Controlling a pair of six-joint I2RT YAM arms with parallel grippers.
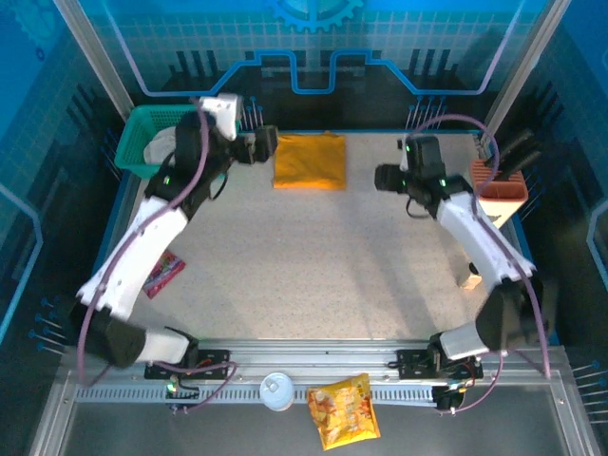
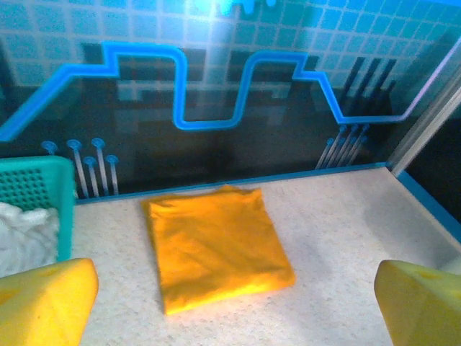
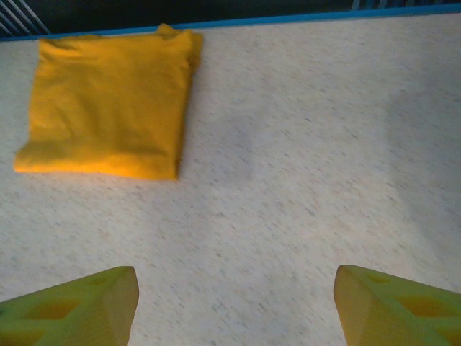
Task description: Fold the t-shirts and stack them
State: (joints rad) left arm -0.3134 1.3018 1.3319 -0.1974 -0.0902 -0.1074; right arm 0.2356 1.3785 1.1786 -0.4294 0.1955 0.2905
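Note:
The mustard t-shirt (image 1: 310,161) lies folded into a neat rectangle at the back middle of the table, also clear in the left wrist view (image 2: 216,245) and the right wrist view (image 3: 108,108). An off-white t-shirt (image 2: 25,238) sits bunched inside the teal basket (image 1: 133,142). My left gripper (image 1: 268,144) hovers just left of the folded shirt, open, its yellow fingers (image 2: 47,299) wide apart with nothing between them. To the shirt's right, my right gripper (image 1: 385,177) is open too, over bare table (image 3: 238,303).
The teal basket stands at the back left corner. A red packet (image 1: 163,274) lies by the left arm. An orange holder (image 1: 501,180) stands at the right edge, a small block (image 1: 469,278) below it. A snack packet (image 1: 344,410) and a white lid (image 1: 276,389) rest on the front rail.

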